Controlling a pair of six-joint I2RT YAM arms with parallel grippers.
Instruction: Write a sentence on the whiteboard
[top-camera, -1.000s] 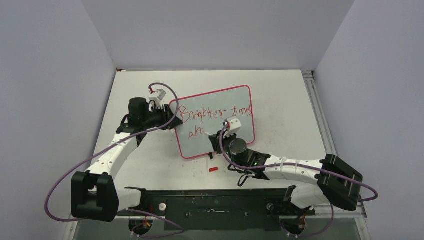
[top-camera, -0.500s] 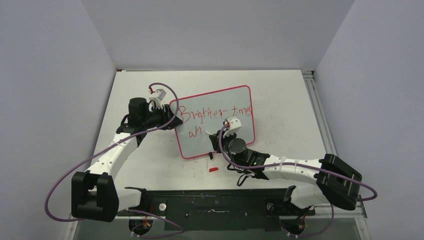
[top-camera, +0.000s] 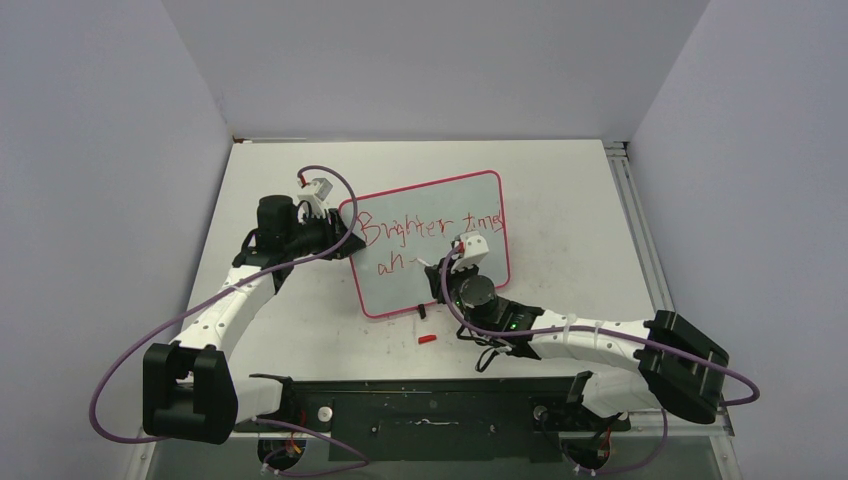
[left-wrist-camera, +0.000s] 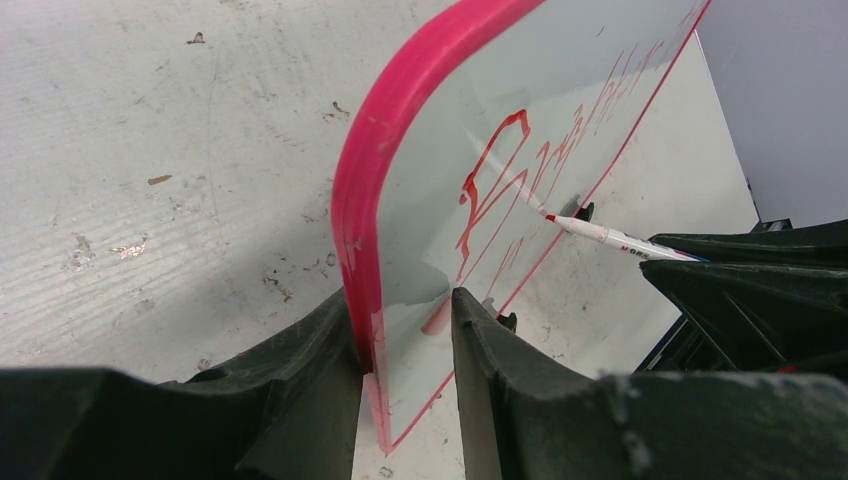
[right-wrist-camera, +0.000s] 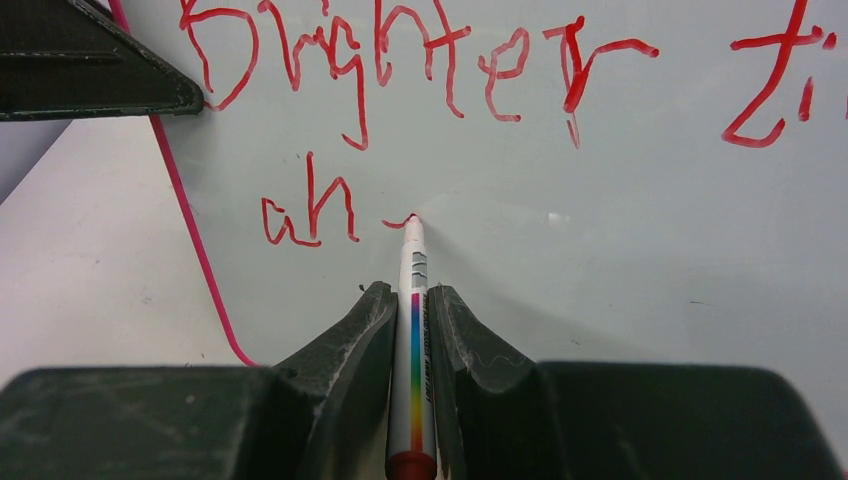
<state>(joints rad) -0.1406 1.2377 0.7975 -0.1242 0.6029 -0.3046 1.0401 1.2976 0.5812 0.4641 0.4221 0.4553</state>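
Observation:
The whiteboard (top-camera: 400, 292), white with a pink-red frame (left-wrist-camera: 385, 130), lies slanted at mid-table. My left gripper (top-camera: 345, 243) is shut on its left edge, one jaw on each side of the frame (left-wrist-camera: 405, 300). The sentence (top-camera: 425, 228) in red reads "Brighter time" on the top line, its end close to the board's right edge, with "ah" (right-wrist-camera: 305, 215) below. My right gripper (top-camera: 442, 273) is shut on a white marker (right-wrist-camera: 414, 320) with a rainbow stripe. The marker tip touches the board at a short fresh stroke (right-wrist-camera: 398, 222) just right of "ah".
A small red marker cap (top-camera: 427, 339) lies on the table in front of the board's near edge. A black rail (top-camera: 430, 405) with the arm bases runs along the table's near edge. Grey walls enclose the table on three sides.
My right gripper has shifted slightly to the right with the marker, leaving a short red stroke after "ah". The left gripper and the board have not moved.

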